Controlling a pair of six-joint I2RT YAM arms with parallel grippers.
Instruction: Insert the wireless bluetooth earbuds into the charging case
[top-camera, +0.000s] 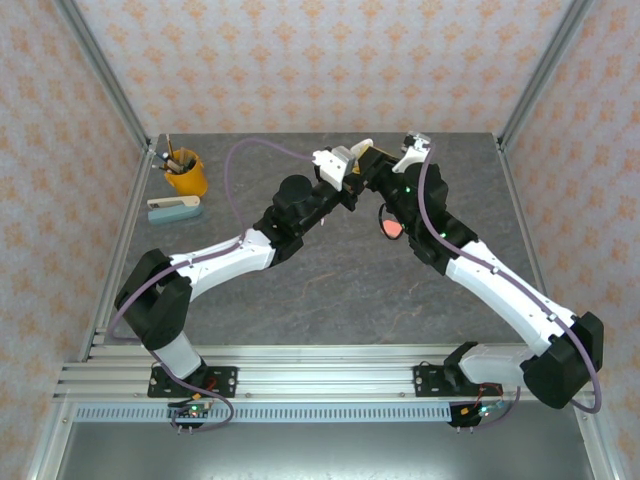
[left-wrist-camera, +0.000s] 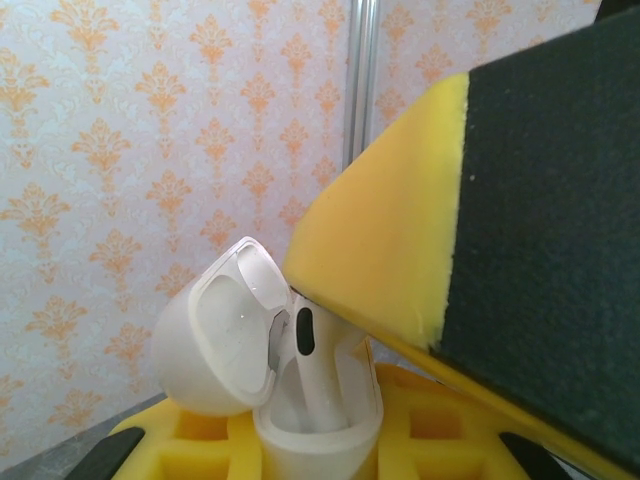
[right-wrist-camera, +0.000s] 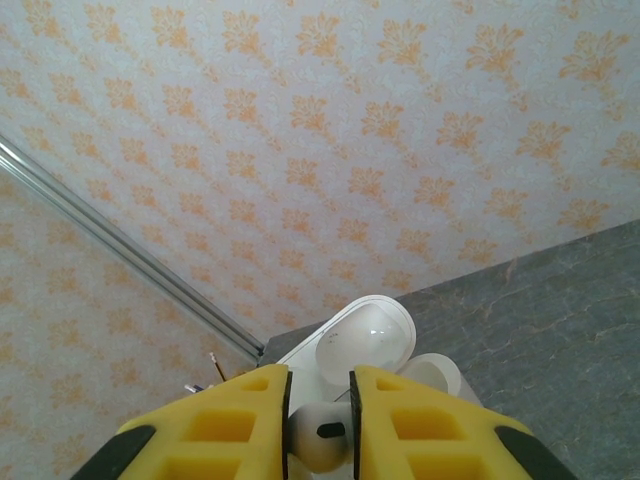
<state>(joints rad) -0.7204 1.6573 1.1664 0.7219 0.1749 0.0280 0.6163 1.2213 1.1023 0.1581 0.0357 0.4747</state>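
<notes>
In the upper centre of the top view the two arms meet above the table (top-camera: 330, 295). The coming move turns on how the white earbud lines up with the open mouth of the charging case. The left fingers (left-wrist-camera: 430, 425) are clamped shut on the charging case (left-wrist-camera: 320, 445). It sits at the bottom centre of the left wrist view, mouth facing up, with its lid (left-wrist-camera: 215, 335) swung open toward the left of the frame. The right fingers (right-wrist-camera: 225, 425) stand narrow and pinch the white earbud (right-wrist-camera: 318, 432) by its head at the bottom centre of the right wrist view, with the case's lid and body just beyond them. From the left wrist, the earbud (left-wrist-camera: 305, 335) has its long axis close to upright, stem downward and seemingly partly inside the case's mouth. One right finger reaches in from the upper right, just above it. Whether the stem sits in its proper well is hidden by the case's rim. What remains looks like a short push down along that axis by the right arm, with the left arm holding the case steady.
</notes>
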